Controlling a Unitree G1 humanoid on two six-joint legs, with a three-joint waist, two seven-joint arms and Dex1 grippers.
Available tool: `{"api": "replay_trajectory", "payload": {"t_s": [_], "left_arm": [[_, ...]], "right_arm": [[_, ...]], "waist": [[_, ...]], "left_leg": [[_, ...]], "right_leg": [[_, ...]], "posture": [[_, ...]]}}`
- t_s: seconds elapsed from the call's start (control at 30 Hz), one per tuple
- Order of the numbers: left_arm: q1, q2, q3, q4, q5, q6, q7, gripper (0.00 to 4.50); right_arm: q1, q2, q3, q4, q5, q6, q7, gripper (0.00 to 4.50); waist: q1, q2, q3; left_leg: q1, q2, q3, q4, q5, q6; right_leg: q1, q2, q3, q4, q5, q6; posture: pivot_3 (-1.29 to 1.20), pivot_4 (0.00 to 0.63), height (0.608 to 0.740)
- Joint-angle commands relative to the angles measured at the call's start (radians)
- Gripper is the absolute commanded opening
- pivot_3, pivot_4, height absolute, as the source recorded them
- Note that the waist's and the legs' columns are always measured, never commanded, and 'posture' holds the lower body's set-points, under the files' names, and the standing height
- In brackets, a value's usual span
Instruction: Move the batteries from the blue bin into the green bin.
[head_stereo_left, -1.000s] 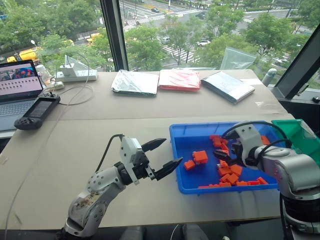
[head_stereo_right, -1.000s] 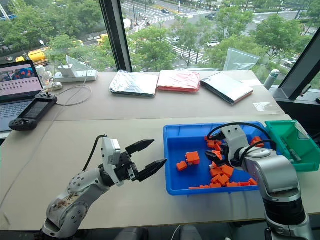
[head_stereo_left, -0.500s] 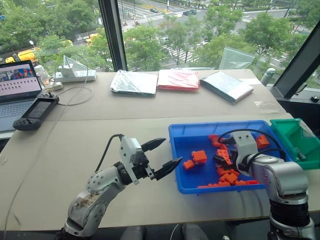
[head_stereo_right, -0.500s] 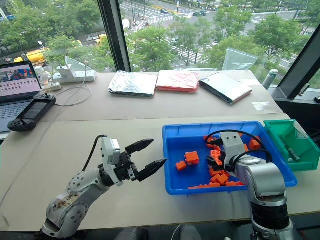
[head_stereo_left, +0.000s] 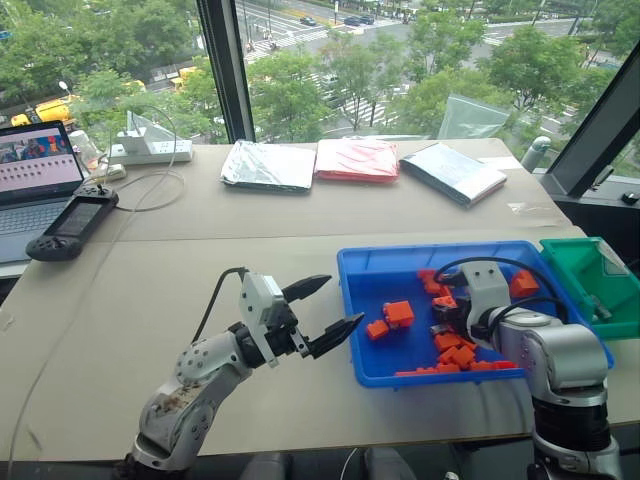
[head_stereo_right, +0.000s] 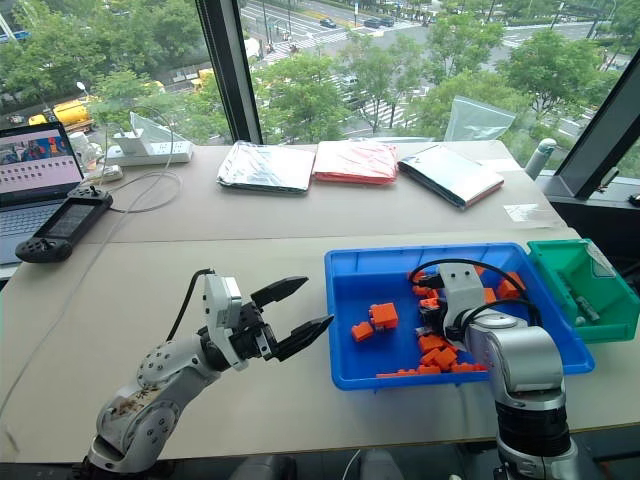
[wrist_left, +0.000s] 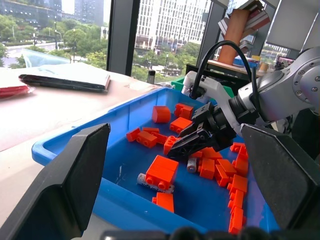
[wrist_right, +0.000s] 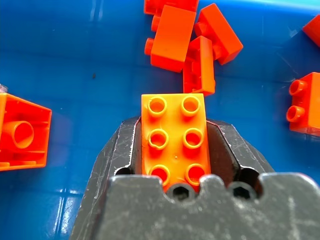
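R gripper (wrist_right: 174, 165) clamped on orange brick (wrist_right: 174, 135), down in blue bin (head_stereo_left: 370, 375) | L gripper (head_stereo_left: 328, 310) jaws spread, empty, over table (head_stereo_left: 150, 280) just beside bin's near-left rim | batteries: two in blue bin among bricks (wrist_left: 192, 165) (wrist_left: 145, 181) | green bin (head_stereo_right: 600, 330) just beside blue bin's right end, dark slim item inside, can't ID

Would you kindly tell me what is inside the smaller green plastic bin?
Inside the green plastic bin lie slim grey batteries along its floor. Its near wall hides part of the floor, so their count is unclear.
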Motion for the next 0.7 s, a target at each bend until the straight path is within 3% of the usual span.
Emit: {"api": "replay_trajectory", "payload": {"t_s": [0.03,0.13,0.3,0.57,0.7], "left_arm": [[-0.017,-0.004,0.005,-0.002,0.001,-0.026,-0.013,4.5],[-0.025,-0.005,0.001,0.007,0.004,-0.032,-0.017,4.5],[-0.04,-0.009,-0.003,0.022,0.009,-0.039,-0.02,4.5],[-0.048,-0.009,-0.002,0.029,0.018,-0.042,-0.026,4.5],[-0.051,-0.011,-0.001,0.029,0.023,-0.04,-0.023,4.5]], "right_arm": [[-0.082,-0.111,-0.144,-0.046,0.015,0.014,0.037,1.75],[-0.096,-0.221,-0.197,0.009,-0.012,-0.029,0.046,1.75],[0.003,-0.316,-0.116,0.113,-0.078,-0.179,0.042,1.75],[0.012,-0.309,-0.123,0.118,-0.063,-0.26,0.067,4.33],[-0.014,-0.339,-0.1,0.048,0.012,-0.238,0.165,4.42]], "waist": [[0.0,0.0,0.0],[0.003,0.001,0.001],[0.0,-0.001,0.0],[-0.005,0.0,0.0],[-0.002,0.0,0.0]], "left_leg": [[0.0,0.0,0.0,0.0,0.0,0.0],[-0.001,0.0,0.0,0.0,0.0,0.0],[0.0,0.0,0.003,-0.001,0.0,0.0],[0.0,0.001,0.002,-0.001,0.0,0.0],[0.0,0.0,0.002,-0.001,0.0,0.0]], "right_leg": [[0.0,0.0,0.0,0.0,0.0,0.0],[0.0,0.0,0.0,0.0,0.0,0.0],[0.001,0.0,-0.001,-0.002,0.0,0.0],[0.0,0.001,0.002,0.0,0.0,0.0],[0.0,0.0,0.002,-0.001,0.0,0.0]], "posture": [[0.0,0.15,0.74],[0.0,0.15,0.74],[0.0,0.15,0.74],[0.0,0.15,0.74],[0.0,0.15,0.74]]}}
